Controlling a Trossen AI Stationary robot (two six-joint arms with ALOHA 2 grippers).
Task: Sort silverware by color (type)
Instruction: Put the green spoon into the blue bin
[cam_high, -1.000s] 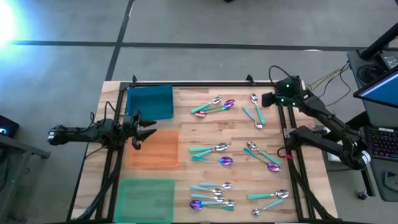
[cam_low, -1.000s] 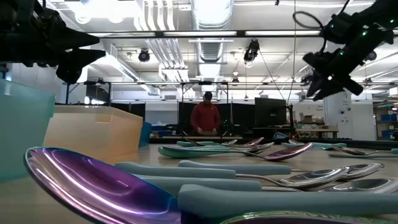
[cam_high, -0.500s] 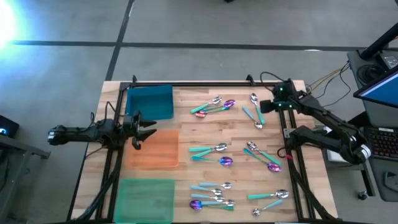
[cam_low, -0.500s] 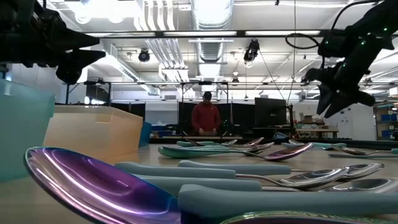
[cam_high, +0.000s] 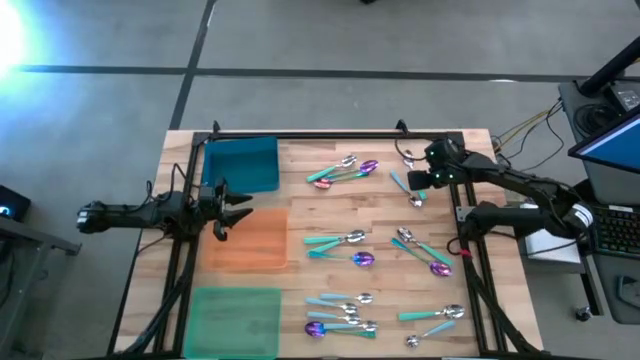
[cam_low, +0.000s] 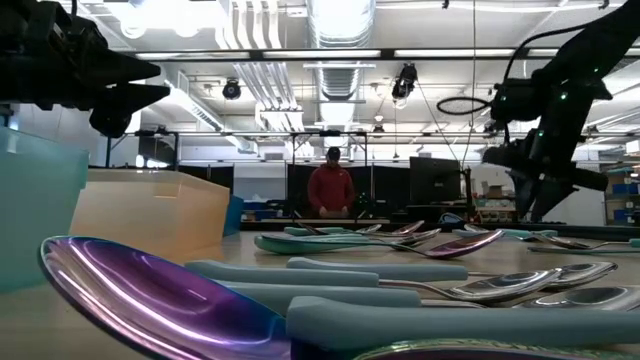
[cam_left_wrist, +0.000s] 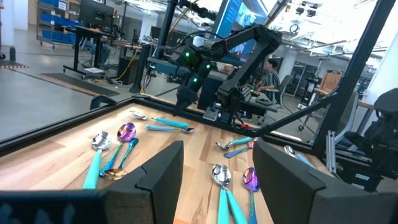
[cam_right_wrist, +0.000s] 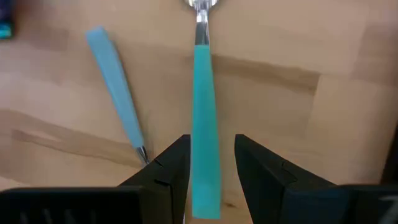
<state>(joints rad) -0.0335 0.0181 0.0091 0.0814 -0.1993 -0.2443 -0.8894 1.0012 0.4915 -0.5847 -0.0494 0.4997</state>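
Note:
Several spoons lie scattered over the wooden table's middle and right (cam_high: 350, 240): silver heads on teal or pale-blue handles, and purple-pink heads. My right gripper (cam_high: 418, 180) is open and points down over a teal-handled spoon (cam_right_wrist: 204, 118) near the far right. Its fingers stand on either side of the handle, just above the table in the low view (cam_low: 542, 205). A pale-blue handle (cam_right_wrist: 118, 99) lies beside it. My left gripper (cam_high: 235, 207) waits open and level, at the left edge of the orange bin (cam_high: 250, 240).
Blue (cam_high: 240, 163), orange and green (cam_high: 236, 318) rectangular bins line the table's left side. A black frame rail runs along the far edge (cam_high: 300, 135). More spoons lie near the near edge (cam_high: 340, 315). A person (cam_low: 331, 190) stands far behind the table.
My right gripper has come down over the teal-handled spoon, with its fingers now pointing down. The spoons have stayed where they were.

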